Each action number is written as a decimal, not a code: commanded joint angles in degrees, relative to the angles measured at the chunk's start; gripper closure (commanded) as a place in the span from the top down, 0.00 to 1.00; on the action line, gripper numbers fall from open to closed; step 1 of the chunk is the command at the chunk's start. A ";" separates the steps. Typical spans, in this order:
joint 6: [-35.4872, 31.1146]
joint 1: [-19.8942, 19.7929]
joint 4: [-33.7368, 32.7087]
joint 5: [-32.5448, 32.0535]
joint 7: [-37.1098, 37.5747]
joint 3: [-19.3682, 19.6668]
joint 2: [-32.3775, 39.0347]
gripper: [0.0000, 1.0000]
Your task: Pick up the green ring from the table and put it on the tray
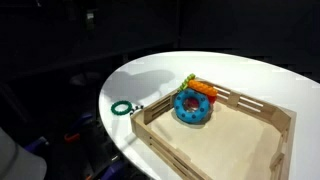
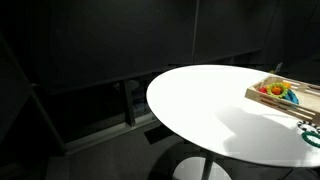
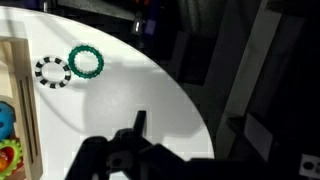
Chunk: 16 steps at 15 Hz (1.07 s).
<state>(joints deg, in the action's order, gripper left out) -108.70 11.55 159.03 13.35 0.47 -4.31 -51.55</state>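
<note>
- The gripper point(image 3: 125, 142) hangs well apart from the green ring point(image 3: 86, 62); finger opening unclear, nothing seen held
- Put 1 finger inside its centre; avoid the black-and-white ring point(image 3: 52, 71) just beside

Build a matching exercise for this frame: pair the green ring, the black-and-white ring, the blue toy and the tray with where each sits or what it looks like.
Things:
1. green ring
2. black-and-white ring
3. blue toy
4. tray

Descriptions:
a. inside the tray, in a corner
b. light wood with slatted rails
c. on the white table, outside the tray, the farther of two rings from the rail
d. on the table, between the tray rail and the other ring

Pairs: 1-c; 2-d; 3-a; 4-b
</note>
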 commanded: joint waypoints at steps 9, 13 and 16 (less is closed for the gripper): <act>-0.89 -2.12 -3.41 -0.42 0.57 -0.69 1.71 1.00; -3.39 -3.18 -7.23 -0.72 1.46 -1.36 4.25 1.00; -3.77 -4.57 -11.38 -1.90 2.65 -2.18 7.30 1.00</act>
<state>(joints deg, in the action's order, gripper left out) -112.79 8.64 152.88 13.17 0.75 -5.18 -48.56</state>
